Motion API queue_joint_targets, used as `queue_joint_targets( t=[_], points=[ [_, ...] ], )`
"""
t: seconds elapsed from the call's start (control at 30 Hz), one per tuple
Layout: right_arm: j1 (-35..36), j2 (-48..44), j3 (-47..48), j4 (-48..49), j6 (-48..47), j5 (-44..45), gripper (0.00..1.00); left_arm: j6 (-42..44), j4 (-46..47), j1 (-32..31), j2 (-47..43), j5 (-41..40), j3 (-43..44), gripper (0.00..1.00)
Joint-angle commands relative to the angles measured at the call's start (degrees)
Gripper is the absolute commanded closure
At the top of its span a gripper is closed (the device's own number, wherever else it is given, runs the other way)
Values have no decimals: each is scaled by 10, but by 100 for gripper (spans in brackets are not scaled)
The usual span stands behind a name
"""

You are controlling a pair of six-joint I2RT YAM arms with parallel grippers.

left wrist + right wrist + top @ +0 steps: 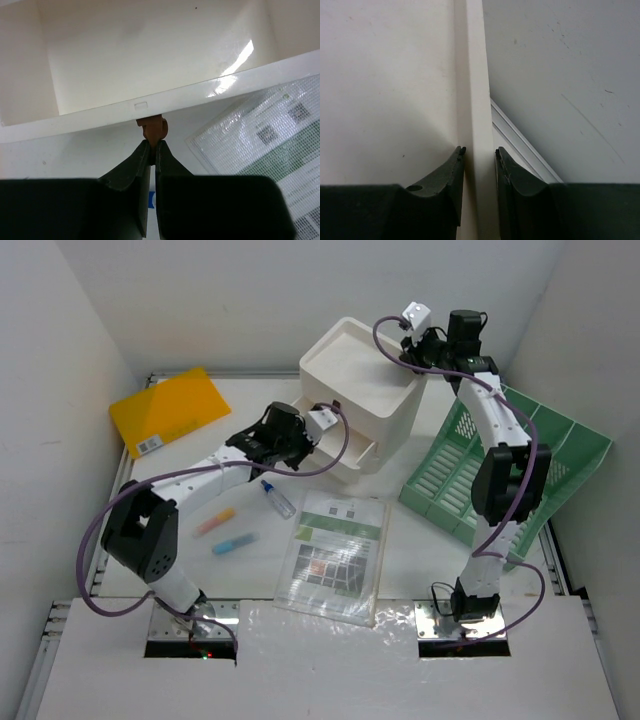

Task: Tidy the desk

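Observation:
The white desk [420, 540] carries a white drawer box [360, 380] at the back centre. Its lowest drawer [340, 450] is pulled partly out. My left gripper [305, 445] is shut on the drawer's small brown tab [154, 127]; the left wrist view shows the empty drawer interior [150, 60] beyond my gripper [153, 146]. My right gripper [425, 348] sits at the box's top back right corner. In the right wrist view it [480, 152] straddles and is shut on the box's thin rim wall [474, 90].
An orange folder [170, 408] lies at the back left. A small clear bottle [278, 498], an orange marker [215, 521] and a blue marker [235, 542] lie in front of the drawer. A laminated sheet [335, 555] lies centre front. A green rack [505, 475] stands on the right.

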Motion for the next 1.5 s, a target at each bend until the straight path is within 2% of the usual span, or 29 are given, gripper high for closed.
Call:
queue_joint_targets(
  t=[0.0, 0.03, 0.07, 0.1, 0.13, 0.17, 0.2, 0.23, 0.27, 0.43, 0.53, 0.63, 0.7, 0.73, 0.77, 0.8, 0.83, 0.87, 0.9, 0.93, 1.0, 1.03, 1.07, 1.1, 1.2, 1.27, 1.33, 1.37, 1.47],
  points=[
    [4, 17, 0, -80, 25, 12, 94, -8, -61, 2, -45, -1, 23, 100],
    [4, 19, 5, -82, 30, 13, 87, -10, -75, 3, -43, -1, 33, 90],
    [4, 23, 19, -91, 39, 13, 85, -11, -98, 2, -40, -1, 53, 66],
    [4, 26, 27, -95, 43, 15, 82, -11, -108, 3, -39, -1, 61, 57],
    [4, 28, 32, -96, 49, 19, 72, -11, -115, 3, -41, -3, 69, 46],
    [4, 28, 36, -96, 53, 25, 67, -11, -123, 2, -42, -6, 83, 29],
    [5, 28, 40, -95, 59, 36, 54, -11, -138, 3, -47, -11, 89, 22],
    [4, 27, 41, -92, 62, 42, 48, -10, -144, 3, -51, -15, 94, 6],
    [4, 24, 44, -91, 64, 49, 43, -9, -159, 3, -59, -18, 105, 4],
    [4, 1, 49, -64, 104, 81, 23, -4, -218, 3, -87, -30, 164, 0],
    [6, -38, 42, -25, 205, 89, 22, -3, -245, 4, -117, -47, 191, 1],
    [24, -104, -1, 5, 281, 97, 24, -1, -248, 54, -176, -59, 189, 0],
    [73, -146, -36, 16, 286, 110, 26, 1, -243, 154, -198, -20, 183, 0],
    [103, -188, -53, 16, 258, 147, 26, 3, -241, 195, -217, -2, 170, 0],
    [134, -207, -88, 13, 232, 170, 25, 6, -240, 268, -225, 28, 161, 0],
    [204, -221, -103, 1, 206, 188, 24, 20, -243, 298, -232, 40, 139, 0],
    [238, -239, -121, -8, 168, 204, 24, 28, -252, 354, -246, 56, 127, 0],
    [265, -245, -128, -17, 158, 197, 24, 46, -258, 383, -252, 91, 115, 1],
    [307, -249, -138, -29, 154, 181, 24, 58, -265, 408, -258, 111, 89, 0],
    [322, -258, -165, -29, 153, 157, 24, 70, -279, 463, -266, 132, 76, 1],
    [358, -264, -224, -15, 125, 57, 28, 118, -301, 515, -266, 176, 40, 1],
    [373, -263, -248, -15, 97, 11, 29, 133, -306, 566, -263, 187, 29, 2],
    [392, -259, -266, -21, 59, -60, 28, 154, -311, 595, -259, 212, 20, 3],
    [438, -251, -290, -53, -21, -75, 26, 165, -324, 652, -249, 228, 11, 3],
    [524, -174, -266, -136, -96, -45, 24, 197, -360, 720, -226, 285, 12, 5],
    [546, -91, -211, -149, -86, -50, 24, 201, -364, 741, -221, 293, 9, 6],
    [550, -34, -168, -119, -53, -53, 23, 199, -354, 742, -225, 298, -10, 6],
    [554, 23, -150, -110, -42, -53, 23, 193, -352, 741, -227, 306, -23, 6],
    [573, 109, -49, -139, -33, -48, 23, 192, -347, 741, -235, 304, -40, 6]
  ],
)
